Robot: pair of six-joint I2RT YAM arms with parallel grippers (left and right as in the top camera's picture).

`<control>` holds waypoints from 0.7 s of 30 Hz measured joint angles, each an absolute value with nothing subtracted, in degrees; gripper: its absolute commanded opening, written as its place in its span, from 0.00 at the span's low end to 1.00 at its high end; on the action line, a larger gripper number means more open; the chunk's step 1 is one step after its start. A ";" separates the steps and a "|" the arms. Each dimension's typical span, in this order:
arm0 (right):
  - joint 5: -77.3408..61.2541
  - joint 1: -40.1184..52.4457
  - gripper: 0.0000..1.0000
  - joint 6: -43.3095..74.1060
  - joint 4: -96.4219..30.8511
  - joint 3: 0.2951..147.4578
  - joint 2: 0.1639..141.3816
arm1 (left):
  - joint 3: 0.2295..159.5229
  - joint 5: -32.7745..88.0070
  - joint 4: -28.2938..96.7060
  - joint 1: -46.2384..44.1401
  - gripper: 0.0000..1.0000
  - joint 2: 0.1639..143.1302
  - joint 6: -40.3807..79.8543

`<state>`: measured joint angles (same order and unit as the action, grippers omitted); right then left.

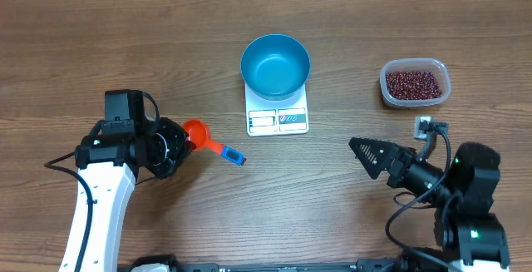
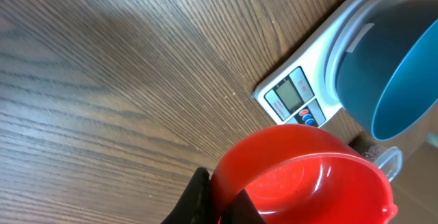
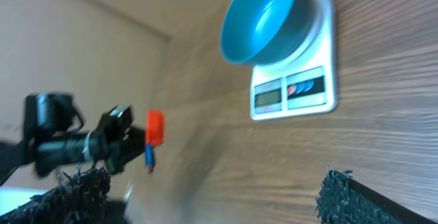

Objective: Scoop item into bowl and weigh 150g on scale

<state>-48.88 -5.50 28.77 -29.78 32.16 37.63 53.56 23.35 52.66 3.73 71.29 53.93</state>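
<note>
The blue bowl (image 1: 275, 64) stands empty on the white scale (image 1: 278, 121) at the middle back. The dark red-brown beans (image 1: 413, 83) lie in a clear tub at the back right. My left gripper (image 1: 184, 142) is shut on the rim of a red scoop (image 1: 196, 131), whose blue handle (image 1: 230, 153) points right, left of the scale. In the left wrist view the scoop (image 2: 308, 179) is empty, with the scale (image 2: 294, 99) and bowl (image 2: 393, 59) beyond it. My right gripper (image 1: 360, 157) stands open above the table, below the tub, nothing between its fingers (image 3: 345, 195).
The clear plastic tub (image 1: 387, 74) sits right of the scale. Bare wooden tabletop (image 1: 332, 197) lies between the two arms. A small wrist camera (image 1: 426, 125) sits on the right arm.
</note>
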 measured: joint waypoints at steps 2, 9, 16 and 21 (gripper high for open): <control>-51.44 -5.10 1.00 28.29 -29.63 32.16 39.29 | 53.56 23.81 52.69 3.42 0.04 71.29 54.87; -55.68 2.50 1.00 29.04 -26.15 32.16 43.72 | 53.56 24.67 52.60 0.38 0.04 71.29 57.82; -53.71 11.38 1.00 38.61 -17.23 32.16 49.65 | 53.56 24.88 52.53 -0.58 0.04 71.29 58.41; -51.83 17.93 1.00 43.31 -11.03 32.18 56.14 | 53.56 24.88 52.62 -0.58 0.04 71.29 58.43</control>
